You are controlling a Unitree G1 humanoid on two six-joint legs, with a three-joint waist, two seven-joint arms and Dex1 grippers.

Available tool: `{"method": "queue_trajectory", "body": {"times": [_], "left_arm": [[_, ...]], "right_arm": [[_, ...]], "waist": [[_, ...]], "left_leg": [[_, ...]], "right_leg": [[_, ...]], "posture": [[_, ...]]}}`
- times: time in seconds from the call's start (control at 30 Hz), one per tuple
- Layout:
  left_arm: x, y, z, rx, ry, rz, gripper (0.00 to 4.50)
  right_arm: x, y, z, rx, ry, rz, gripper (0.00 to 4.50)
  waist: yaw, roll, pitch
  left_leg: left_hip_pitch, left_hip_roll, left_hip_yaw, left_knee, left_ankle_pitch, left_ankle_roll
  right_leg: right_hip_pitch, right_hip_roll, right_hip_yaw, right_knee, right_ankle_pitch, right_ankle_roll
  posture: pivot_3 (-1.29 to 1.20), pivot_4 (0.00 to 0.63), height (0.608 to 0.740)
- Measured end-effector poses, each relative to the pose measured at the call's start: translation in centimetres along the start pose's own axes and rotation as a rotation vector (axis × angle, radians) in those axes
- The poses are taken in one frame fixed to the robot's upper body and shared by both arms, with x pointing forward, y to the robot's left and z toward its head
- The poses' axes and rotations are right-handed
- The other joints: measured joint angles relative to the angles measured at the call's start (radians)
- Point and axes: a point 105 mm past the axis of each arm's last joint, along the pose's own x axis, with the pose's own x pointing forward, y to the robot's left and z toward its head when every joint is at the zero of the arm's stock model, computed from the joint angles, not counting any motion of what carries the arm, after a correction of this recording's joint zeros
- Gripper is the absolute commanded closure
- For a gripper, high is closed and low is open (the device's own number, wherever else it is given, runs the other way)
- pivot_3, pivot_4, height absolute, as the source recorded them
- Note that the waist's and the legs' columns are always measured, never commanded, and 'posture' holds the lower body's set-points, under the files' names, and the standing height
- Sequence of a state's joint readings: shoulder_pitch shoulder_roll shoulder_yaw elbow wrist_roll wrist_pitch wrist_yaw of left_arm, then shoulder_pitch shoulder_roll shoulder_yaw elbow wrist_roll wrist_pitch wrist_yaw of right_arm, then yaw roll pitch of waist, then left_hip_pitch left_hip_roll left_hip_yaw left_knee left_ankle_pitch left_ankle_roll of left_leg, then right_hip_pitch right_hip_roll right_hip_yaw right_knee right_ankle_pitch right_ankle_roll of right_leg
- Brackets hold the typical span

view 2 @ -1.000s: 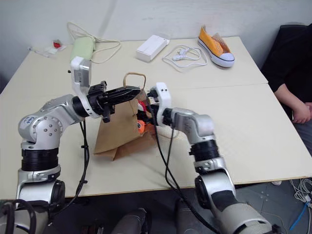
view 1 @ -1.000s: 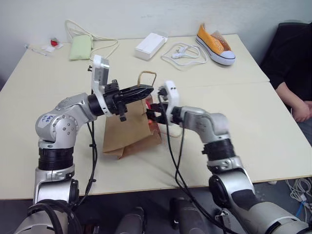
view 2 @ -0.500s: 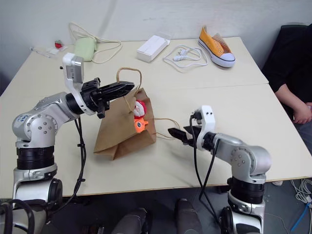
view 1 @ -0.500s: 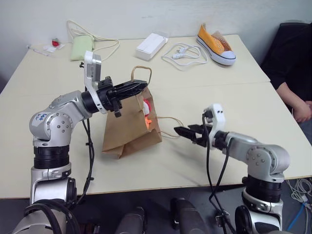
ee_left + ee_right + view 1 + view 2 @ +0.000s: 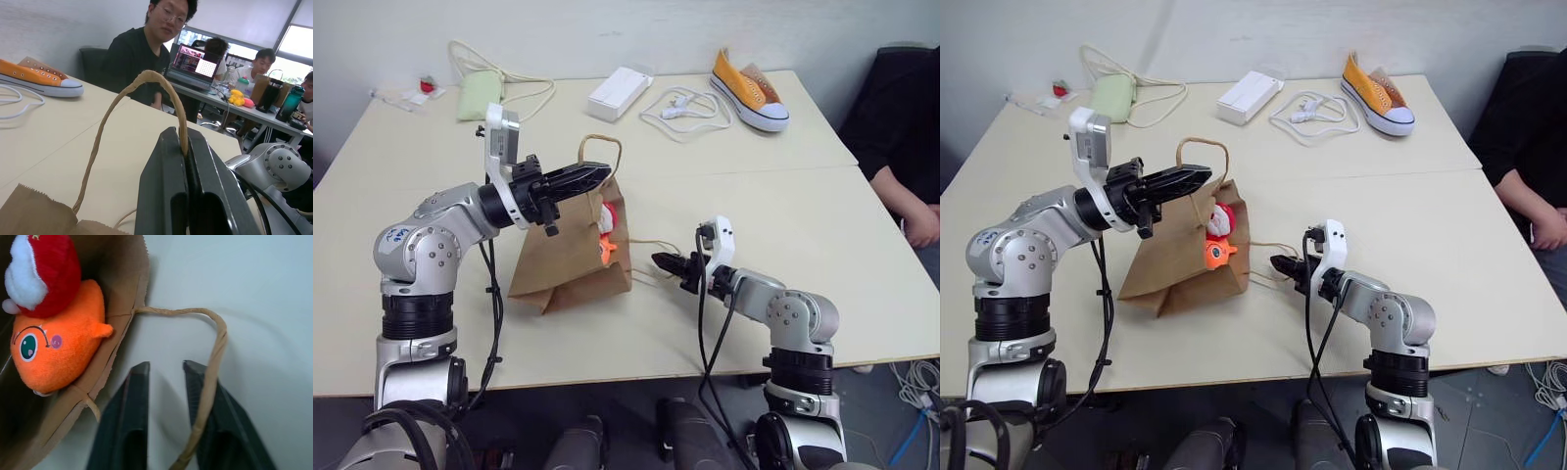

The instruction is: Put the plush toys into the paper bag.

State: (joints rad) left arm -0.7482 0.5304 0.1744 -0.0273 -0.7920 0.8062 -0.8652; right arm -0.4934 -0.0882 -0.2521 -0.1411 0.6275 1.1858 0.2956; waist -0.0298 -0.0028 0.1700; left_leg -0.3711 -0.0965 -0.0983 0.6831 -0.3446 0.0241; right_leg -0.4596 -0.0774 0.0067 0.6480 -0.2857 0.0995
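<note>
The paper bag (image 5: 1180, 259) lies before me, both plush toys (image 5: 1217, 240) in its mouth; my right gripper (image 5: 1280, 266) sits just right of it, the sneaker (image 5: 1377, 88) far behind.

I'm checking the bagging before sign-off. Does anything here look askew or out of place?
Yes. The paper bag slumps on its side, hung by one handle from the shut left gripper. The orange plush and Santa plush sit right at its open mouth, not deep inside. The second handle trails loose on the table.

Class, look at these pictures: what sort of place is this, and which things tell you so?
Probably a shared office or lab: an open laptop on a far desk, seated people nearby, big windows.
</note>
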Motion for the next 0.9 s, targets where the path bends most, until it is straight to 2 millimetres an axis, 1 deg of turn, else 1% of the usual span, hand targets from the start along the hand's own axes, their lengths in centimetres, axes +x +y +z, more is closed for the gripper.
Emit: {"method": "queue_trajectory", "body": {"times": [0.1,0.2,0.27,0.3,0.33,0.4,0.47,0.5,0.57,0.7,0.8,0.87,0.9], "left_arm": [[0.1,0.0,0.0,-0.002,-0.002,-0.001,4.5],[0.2,0.0,0.0,-0.001,-0.009,0.001,4.5],[0.5,0.1,0.2,0.004,-0.022,0.003,4.5],[0.7,0.1,0.5,0.012,-0.034,0.003,4.5],[0.9,0.0,0.8,0.021,-0.044,0.0,4.5],[1.5,0.1,1.7,0.039,-0.073,-0.002,4.5],[1.7,0.3,2.0,0.046,-0.09,0.004,4.5],[1.9,0.4,1.9,0.046,-0.1,0.008,4.5],[2.4,0.9,1.4,0.045,-0.109,0.02,4.5],[3.6,1.7,-0.1,0.054,-0.097,0.043,4.5],[4.4,1.9,-1.1,0.055,-0.088,0.042,4.5],[4.7,1.8,-1.3,0.06,-0.086,0.027,4.5],[4.7,1.7,-1.3,0.06,-0.085,0.023,4.3]], "right_arm": [[-0.9,0.4,0.9,0.003,-0.033,0.025,4.49],[-2.8,0.9,2.8,-0.015,-0.089,0.056,4.49],[-4.5,1.4,5.2,-0.084,-0.141,0.059,4.49],[-5.6,1.9,6.7,-0.137,-0.172,0.065,4.49],[-6.3,2.4,7.8,-0.176,-0.196,0.067,4.49],[-8.6,4.5,11.0,-0.294,-0.269,0.101,4.49],[-9.8,6.1,12.5,-0.379,-0.309,0.121,4.49],[-10.3,6.6,12.9,-0.426,-0.312,0.113,4.49],[-10.6,7.1,13.1,-0.497,-0.302,0.082,4.49],[-9.5,7.7,12.3,-0.626,-0.273,0.037,4.49],[-8.5,7.2,11.5,-0.701,-0.283,-0.016,4.49],[-7.8,6.3,10.9,-0.722,-0.29,-0.059,4.11],[-7.7,6.2,10.7,-0.714,-0.298,-0.057,3.9]], "waist": [[0.002,0.0,0.0],[0.002,0.0,0.0],[0.002,0.0,0.0],[0.003,0.0,0.0],[0.004,0.0,0.0],[0.004,0.0,0.0],[0.004,0.0,0.0],[0.004,0.0,0.0],[0.004,0.0,0.0],[0.005,0.0,0.0],[0.006,-0.001,0.0],[0.006,-0.001,0.0],[0.006,-0.001,0.0]], "left_leg": [[0.0,0.0,0.0,0.0,0.0,0.0],[0.0,0.0,0.0,0.0,0.0,0.0],[-0.001,0.0,0.0,0.0,0.0,0.0],[-0.001,0.0,0.0,0.0,0.0,0.0],[-0.001,0.0,0.0,0.0,0.0,0.0],[-0.001,0.0,0.0,0.0,0.0,0.0],[-0.001,0.0,-0.001,-0.001,0.0,0.0],[-0.001,0.0,0.0,-0.001,0.0,0.0],[-0.001,0.0,0.0,-0.001,0.0,0.0],[-0.002,0.0,0.0,0.0,0.0,0.0],[-0.002,0.0,0.0,0.0,0.0,0.0],[-0.002,0.0,0.0,0.0,0.0,0.0],[-0.002,0.0,0.0,0.0,0.0,0.0]], "right_leg": [[0.0,0.0,0.0,0.0,0.0,0.0],[0.0,0.0,0.0,0.0,0.0,0.0],[0.0,0.0,0.0,-0.001,0.0,0.0],[0.0,0.0,0.0,-0.001,0.0,0.0],[0.0,0.0,0.0,-0.001,0.0,0.0],[0.0,0.0,0.0,-0.001,0.0,0.0],[0.0,0.0,-0.001,-0.002,0.0,0.0],[0.0,0.0,0.0,-0.002,0.0,0.0],[0.0,0.0,0.0,-0.002,0.0,0.0],[0.0,0.0,0.0,-0.002,0.0,0.0],[0.0,0.0,0.0,-0.002,0.0,0.0],[0.0,0.0,0.0,-0.002,0.0,0.0],[0.0,0.0,0.0,-0.002,0.0,0.0]], "posture": [[0.0,0.15,0.74],[0.0,0.15,0.74],[0.0,0.15,0.74],[0.0,0.15,0.74],[0.0,0.15,0.74],[0.0,0.15,0.74],[0.0,0.15,0.74],[0.0,0.15,0.74],[0.0,0.15,0.74],[0.0,0.15,0.74],[0.0,0.15,0.74],[0.0,0.15,0.74],[0.0,0.15,0.74]]}}
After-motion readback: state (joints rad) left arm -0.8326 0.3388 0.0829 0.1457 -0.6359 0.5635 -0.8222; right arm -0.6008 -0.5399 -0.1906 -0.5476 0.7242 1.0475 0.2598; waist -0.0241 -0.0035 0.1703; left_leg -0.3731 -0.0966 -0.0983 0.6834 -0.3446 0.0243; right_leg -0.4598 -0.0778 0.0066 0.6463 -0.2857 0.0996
